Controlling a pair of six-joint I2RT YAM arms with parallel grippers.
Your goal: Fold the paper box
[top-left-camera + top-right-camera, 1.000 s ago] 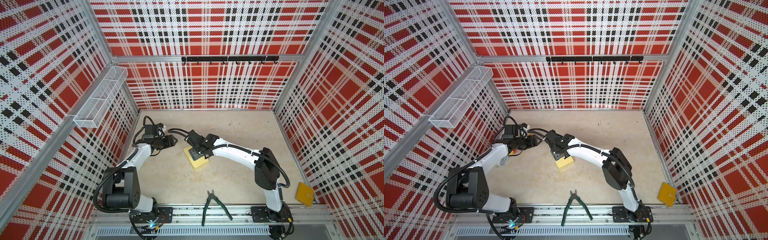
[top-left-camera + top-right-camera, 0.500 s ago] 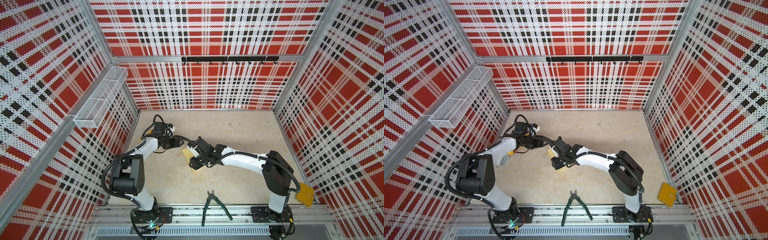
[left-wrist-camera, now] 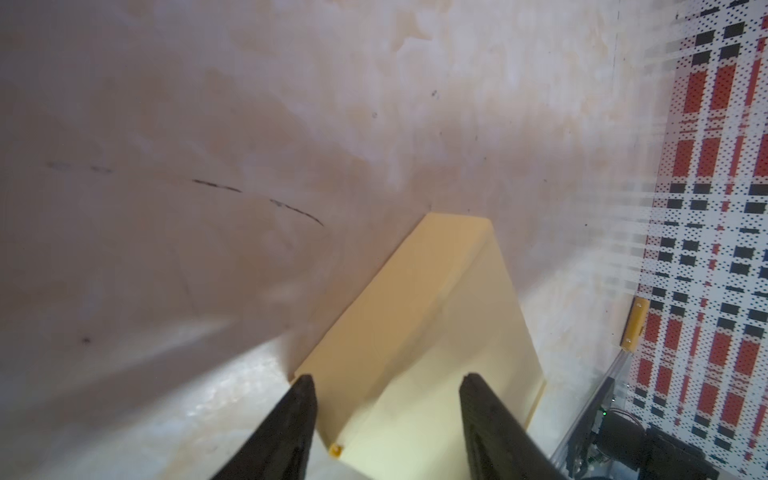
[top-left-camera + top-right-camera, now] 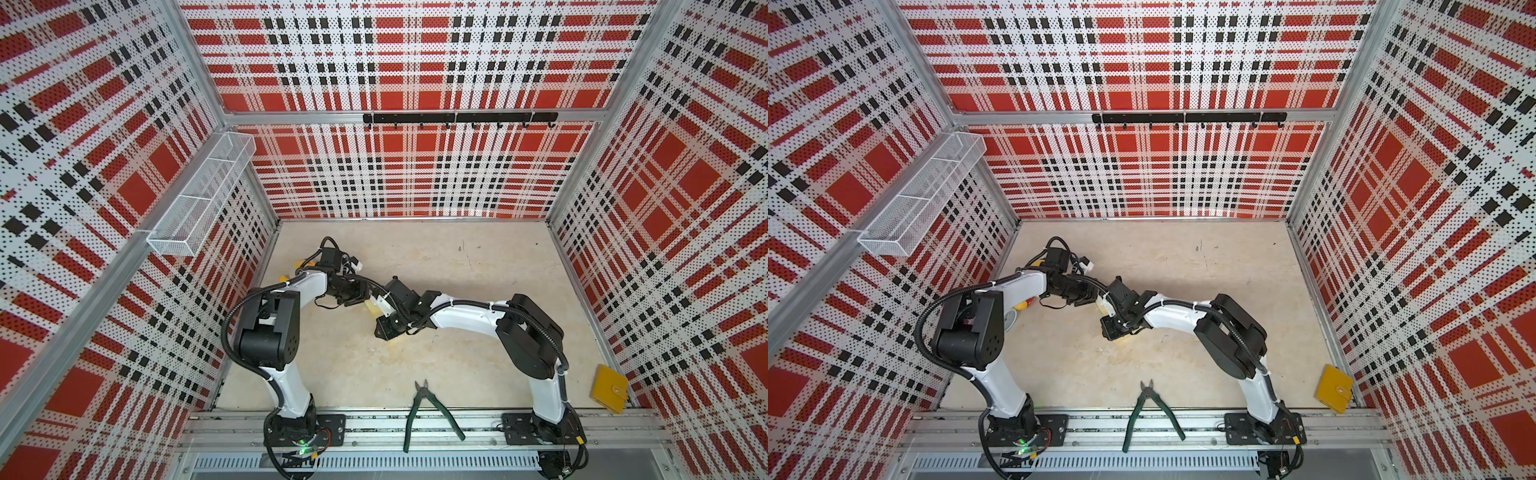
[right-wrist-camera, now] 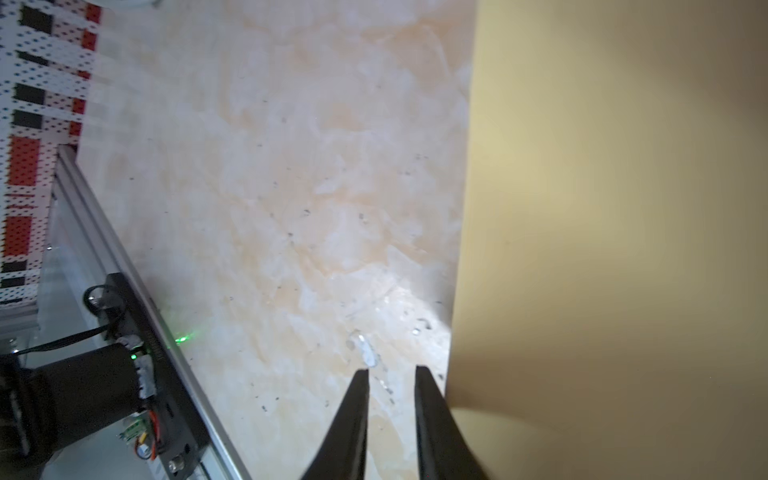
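Observation:
The paper box (image 3: 436, 332) is pale yellow cardboard, lying on the table in the left wrist view. My left gripper (image 3: 386, 378) is open, with its two black fingers standing over the box's near end. In both top views the arms cover the box, and only a pale sliver (image 4: 372, 307) (image 4: 1100, 306) shows between the two wrists. The left gripper (image 4: 358, 297) comes at it from the left. The right gripper (image 4: 384, 331) points down at its front side. In the right wrist view the right gripper (image 5: 392, 368) stands a narrow gap apart over bare table, with the box wall (image 5: 602, 249) against one finger.
Green-handled pliers (image 4: 428, 409) lie at the table's front edge. A mustard wallet (image 4: 610, 388) sits at the front right corner. A wire basket (image 4: 199, 199) hangs on the left wall and a hook rail (image 4: 457, 117) on the back wall. Small yellow items (image 4: 301, 264) lie behind the left arm.
The left gripper has moved right up to the box and narrowed a little. The right gripper has narrowed a lot and swung down to the box's front side.

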